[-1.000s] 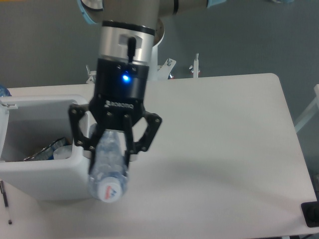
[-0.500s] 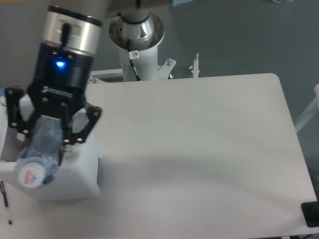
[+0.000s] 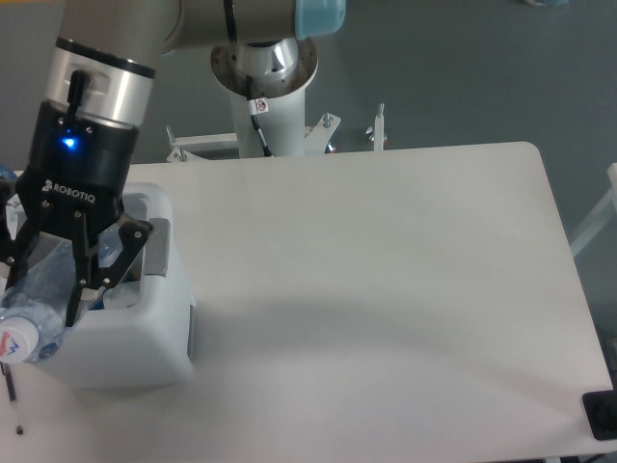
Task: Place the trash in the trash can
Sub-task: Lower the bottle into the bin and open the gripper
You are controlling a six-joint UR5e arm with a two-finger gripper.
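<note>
At the far left my gripper [image 3: 50, 289] hangs over the trash can [image 3: 135, 333], a boxy white bin with a grey patch on its right rim. It is shut on the trash, a clear plastic water bottle [image 3: 39, 304]. The bottle is tilted, its white cap [image 3: 14, 342] pointing down and left past the bin's front rim. The gripper and bottle hide most of the bin's opening, and only a sliver of bluish contents [image 3: 111, 258] shows inside.
The robot's base column [image 3: 265, 68] stands behind the table's back edge, with small metal brackets [image 3: 378, 128] next to it. A thin pen [image 3: 10, 381] lies at the lower left. A black object [image 3: 603, 415] sits at the table's lower right corner.
The gripper has carried the bottle leftward from beside the bin's right wall to above the bin. In the last half second it moved a little further left and lower.
</note>
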